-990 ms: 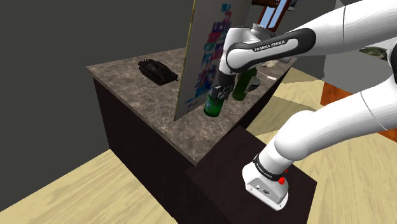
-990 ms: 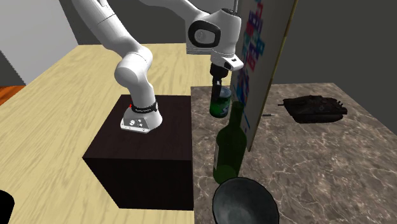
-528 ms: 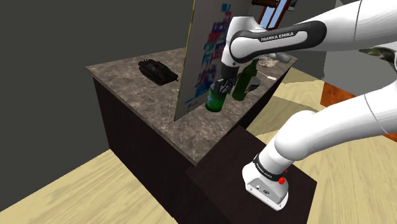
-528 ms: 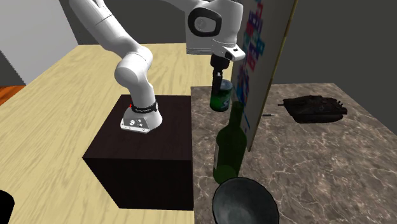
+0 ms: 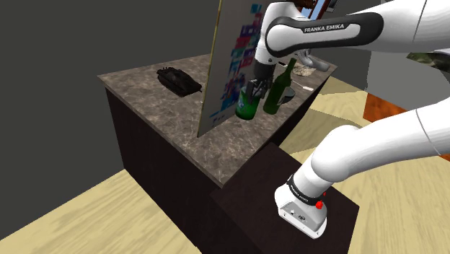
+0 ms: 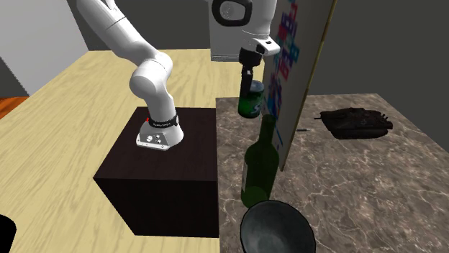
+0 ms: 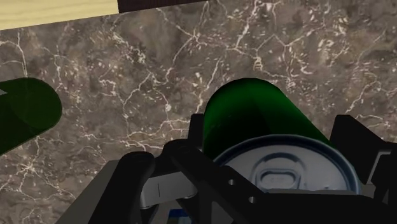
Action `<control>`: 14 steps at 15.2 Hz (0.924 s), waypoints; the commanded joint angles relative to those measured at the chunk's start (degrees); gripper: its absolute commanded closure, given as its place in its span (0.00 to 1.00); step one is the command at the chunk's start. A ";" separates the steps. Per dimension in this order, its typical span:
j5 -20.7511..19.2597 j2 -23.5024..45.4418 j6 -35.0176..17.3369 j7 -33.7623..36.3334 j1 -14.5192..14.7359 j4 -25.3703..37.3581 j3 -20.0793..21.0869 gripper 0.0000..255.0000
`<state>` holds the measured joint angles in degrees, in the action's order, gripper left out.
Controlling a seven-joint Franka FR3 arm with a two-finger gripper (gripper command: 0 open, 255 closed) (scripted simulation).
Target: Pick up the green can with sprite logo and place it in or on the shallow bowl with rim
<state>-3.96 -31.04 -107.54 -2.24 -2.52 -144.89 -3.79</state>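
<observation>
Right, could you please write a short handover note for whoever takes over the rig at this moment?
Claw: shut on the green can, gripped from its top, apparently lifted off the marble counter.
Dark bowl: empty, on the counter; a green bottle stands between it and the can.
Done: grasp.
Left: carry the can past the bottle, set it in the bowl, release.

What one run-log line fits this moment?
phase: carry | gripper: shut on green can | can: over counter | dark bowl: not yet reached
</observation>
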 commanded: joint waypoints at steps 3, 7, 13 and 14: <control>0.12 -0.83 3.27 -0.04 0.06 2.46 0.15 1.00; 0.22 -1.32 6.49 -0.14 0.09 5.20 0.26 1.00; -1.16 -0.61 8.96 -2.97 -1.09 8.53 -1.85 1.00; -1.84 -0.04 8.91 -4.34 -1.67 9.14 -2.94 1.00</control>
<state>-5.06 -31.35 -98.57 -5.15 -3.59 -136.09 -5.63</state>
